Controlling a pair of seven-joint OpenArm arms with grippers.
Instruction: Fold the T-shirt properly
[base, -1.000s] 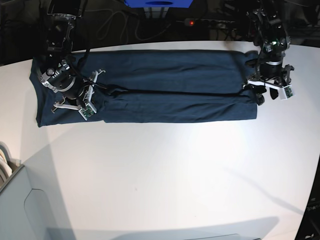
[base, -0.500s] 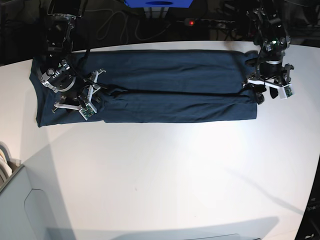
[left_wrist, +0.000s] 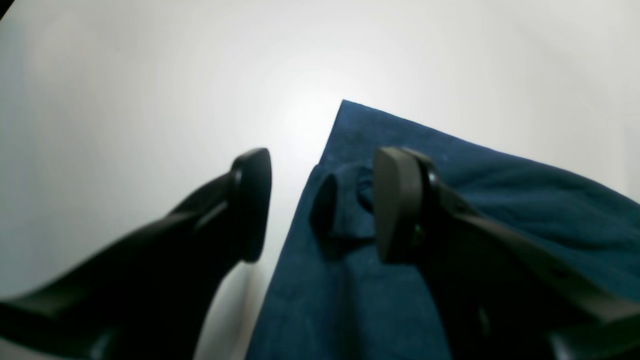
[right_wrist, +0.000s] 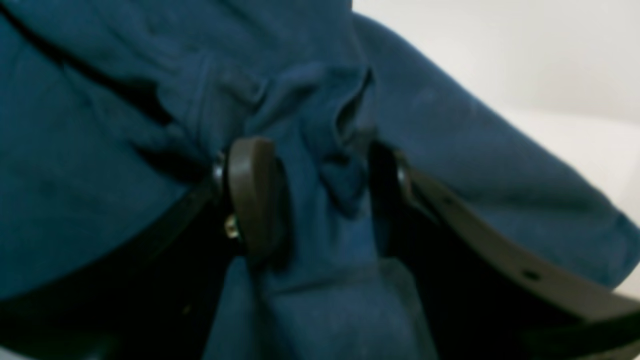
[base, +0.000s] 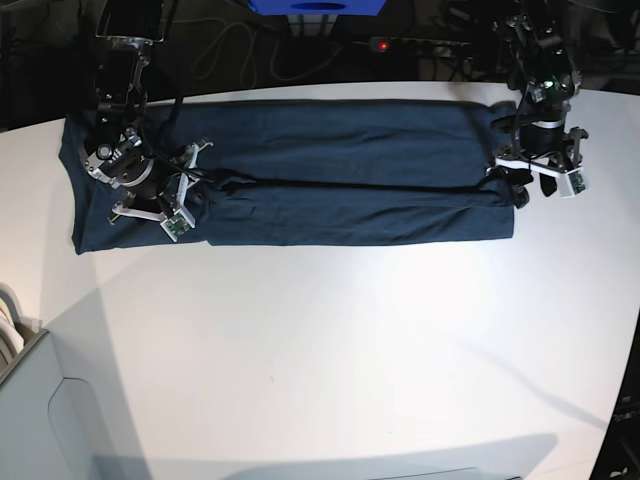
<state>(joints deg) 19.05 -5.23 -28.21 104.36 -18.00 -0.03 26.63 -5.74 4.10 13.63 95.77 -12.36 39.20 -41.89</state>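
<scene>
T-shirt (base: 330, 170): dark navy, lying flat on the white table (base: 330, 360) as a long band, both long sides already turned in to meet along a middle seam.
Right gripper (right_wrist: 315, 200): jaws parted, held above the cloth near one end of the band; a pinched ridge of fabric shows between the fingertips, but they do not look pressed onto it — nothing truly held, as far as I can judge.
Left gripper (left_wrist: 320, 205): jaws about half open, well above the other end; one fingertip over bare table, the other over the cloth, the shirt's edge running between them. Nothing gripped.
Step in hand: likely taking fresh holds at the two ends for the crosswise fold.
Doing it well: each gripper should catch all layers beneath it — not just the top one — then lift evenly, so the seam stays straight and the end edges land square.
Containers: a pale bin's corner (base: 20, 400) shows at the table's near edge, well apart from both grippers; its contents cannot be seen.
</scene>
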